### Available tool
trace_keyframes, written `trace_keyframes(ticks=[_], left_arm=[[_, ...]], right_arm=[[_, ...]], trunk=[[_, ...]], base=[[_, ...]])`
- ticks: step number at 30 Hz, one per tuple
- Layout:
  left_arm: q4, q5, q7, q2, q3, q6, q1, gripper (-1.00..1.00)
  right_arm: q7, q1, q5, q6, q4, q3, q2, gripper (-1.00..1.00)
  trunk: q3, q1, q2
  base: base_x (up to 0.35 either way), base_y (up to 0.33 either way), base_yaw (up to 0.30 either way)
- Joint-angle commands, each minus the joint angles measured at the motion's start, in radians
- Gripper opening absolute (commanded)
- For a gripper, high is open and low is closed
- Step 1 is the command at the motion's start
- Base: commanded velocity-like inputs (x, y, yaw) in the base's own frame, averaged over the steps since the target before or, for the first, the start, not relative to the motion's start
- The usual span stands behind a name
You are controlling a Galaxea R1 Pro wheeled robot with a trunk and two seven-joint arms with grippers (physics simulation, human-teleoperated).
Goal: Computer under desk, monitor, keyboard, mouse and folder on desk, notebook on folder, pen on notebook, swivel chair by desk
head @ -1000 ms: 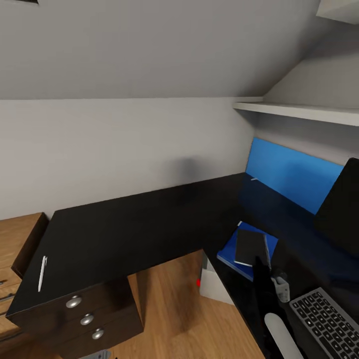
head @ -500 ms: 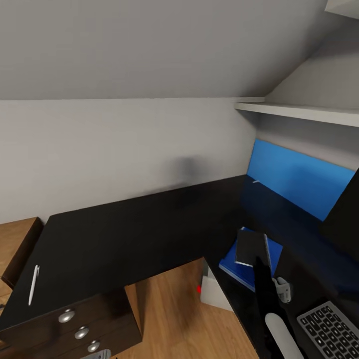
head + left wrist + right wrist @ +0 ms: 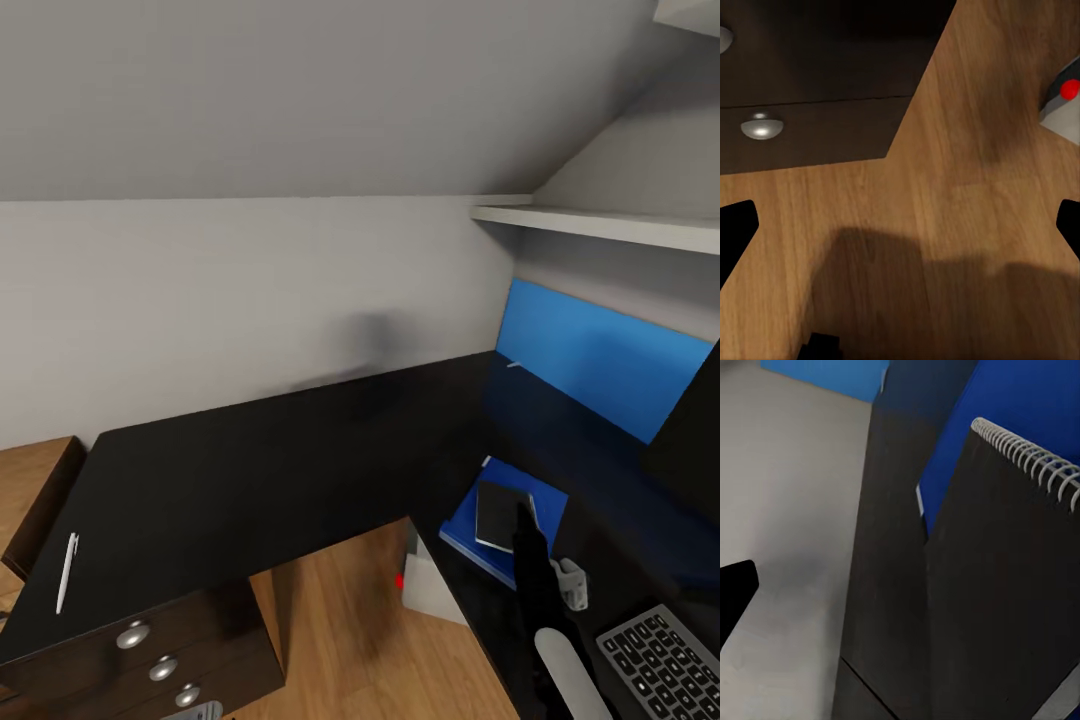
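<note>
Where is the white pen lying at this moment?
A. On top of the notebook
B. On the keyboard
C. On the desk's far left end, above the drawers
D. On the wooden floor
C: the pen lies on the black desk near its left edge above the drawers, well apart from the notebook resting on the blue folder.

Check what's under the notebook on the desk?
The notebook lies flat on the blue folder, whose edges show around it, on the black desk. The folder's middle is covered by the notebook.
</note>
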Motion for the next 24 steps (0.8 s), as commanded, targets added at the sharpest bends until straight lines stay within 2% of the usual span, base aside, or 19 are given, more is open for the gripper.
trace_keyframes(ticks=[1,10,24], left_arm=[[-0.002,0.009,-0.004,-0.001,0.003,0.007,0.0,1.0],[0.015,0.008,-0.003,-0.001,0.003,0.006,0.0,1.0],[0.051,0.009,-0.001,0.0,0.005,0.007,0.0,1.0]], right_arm=[[-0.004,-0.001,-0.004,-0.006,-0.001,0.002,0.0,1.0],[-0.004,-0.001,-0.003,-0.006,-0.001,0.002,0.0,1.0],[-0.002,-0.001,0.0,-0.024,-0.007,-0.001,0.0,1.0]], trunk=[[-0.001,0.0,-0.001],[-0.001,0.0,-0.001],[-0.001,0.0,-0.001]], base=[[0.0,0.0,0.0],[-0.156,-0.094,0.0],[-0.01,-0.007,0.0]])
